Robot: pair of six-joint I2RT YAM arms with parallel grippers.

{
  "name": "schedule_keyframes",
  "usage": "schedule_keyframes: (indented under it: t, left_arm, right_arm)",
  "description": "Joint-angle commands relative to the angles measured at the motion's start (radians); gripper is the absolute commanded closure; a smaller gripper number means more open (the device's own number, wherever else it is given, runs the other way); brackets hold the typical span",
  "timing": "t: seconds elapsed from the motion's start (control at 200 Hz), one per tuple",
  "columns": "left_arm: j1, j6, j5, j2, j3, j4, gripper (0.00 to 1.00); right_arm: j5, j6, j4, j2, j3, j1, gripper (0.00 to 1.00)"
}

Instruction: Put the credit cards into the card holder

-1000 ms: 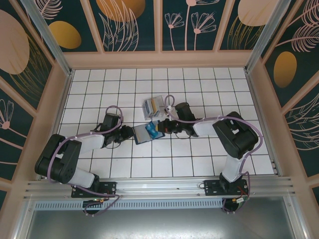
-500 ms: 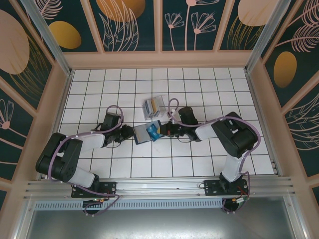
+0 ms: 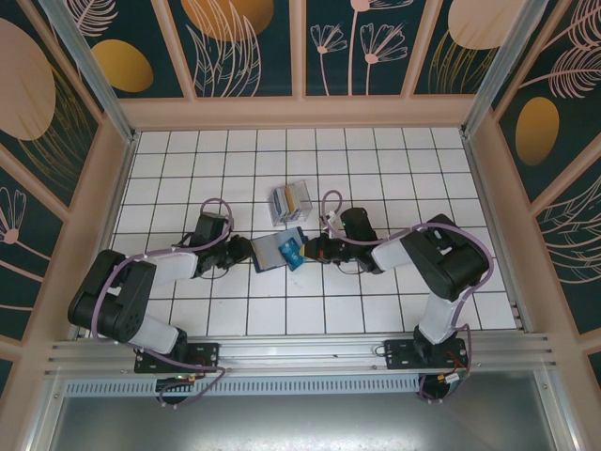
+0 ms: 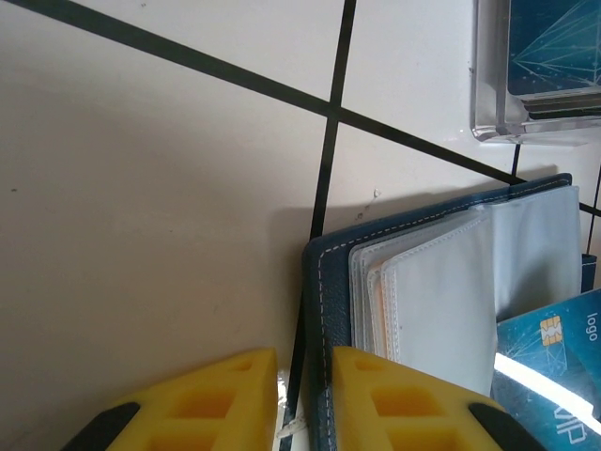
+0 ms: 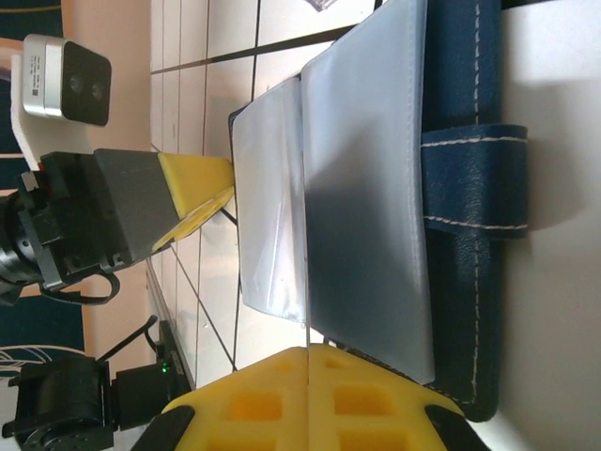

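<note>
Left gripper [image 4: 305,365]: yellow fingers [image 4: 202,404] stand almost together at the left edge of the wallet [image 4: 423,301]. The stitched blue cover runs down into the narrow gap between them, but they do not grip the cover.
Right gripper [image 5: 307,353]: fingers pressed flat against each other at the wallet's right side, tips meeting the near edge of a clear sleeve [image 5: 366,207]. The thin card is caught between them.
Wallet: dark blue, lying open on the white tiled table [image 3: 188,160] between the two grippers, clear sleeves facing up and a stitched strap on its outer cover.
Card [image 4: 543,368]: teal-blue with a gold chip, held tilted over the wallet's right half by the right gripper. In the top view it sits at the right gripper's tips.
Holder [image 3: 290,200]: clear plastic, standing on the table just beyond the wallet's far edge, apart from both grippers.
Stored card [image 4: 554,47]: teal, line-patterned, already standing inside the holder.
</note>
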Motion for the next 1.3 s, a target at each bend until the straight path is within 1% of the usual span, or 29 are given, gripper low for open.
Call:
schedule_keyframes:
  t: [0.0,0.17,0.295,0.48,0.606,0.711,0.766,0.821,0.951,1.296]
  left_arm:
    - [-0.03,-0.009,0.041,0.06,-0.009,0.034,0.76]
    - [-0.033,-0.015,0.047,0.073,-0.003,0.039,0.77]
    - [-0.036,-0.005,0.028,0.066,-0.002,0.027,0.78]
    - [-0.036,-0.006,0.021,0.067,-0.006,0.029,0.79]
    - [-0.036,-0.01,0.032,0.075,-0.003,0.03,0.8]
    - [-0.037,0.001,0.017,0.077,0.004,0.016,0.82]
    - [-0.037,-0.001,0.018,0.084,0.011,0.006,0.86]
    - [-0.037,0.0,0.022,0.093,0.015,0.001,0.87]
    - [-0.037,-0.001,0.021,0.109,0.014,0.006,0.87]
    - [-0.039,0.012,0.014,0.102,0.016,-0.004,0.88]
  right_arm:
    - [-0.043,0.046,0.098,0.029,-0.008,0.011,1.0]
    - [-0.077,0.062,0.113,0.057,0.014,0.014,1.0]
    - [-0.095,0.062,0.115,0.089,0.036,0.017,1.0]
    - [-0.086,0.075,0.145,0.137,0.053,0.025,1.0]
    - [-0.056,0.095,0.176,0.166,0.071,0.029,1.0]
    - [-0.044,0.103,0.184,0.191,0.1,0.031,1.0]
    - [-0.035,0.108,0.182,0.191,0.106,0.031,1.0]
    - [-0.025,0.105,0.174,0.195,0.113,0.031,1.0]
    - [-0.022,0.103,0.154,0.215,0.14,0.032,1.0]
    - [0.064,0.137,0.15,0.256,0.193,0.071,1.0]
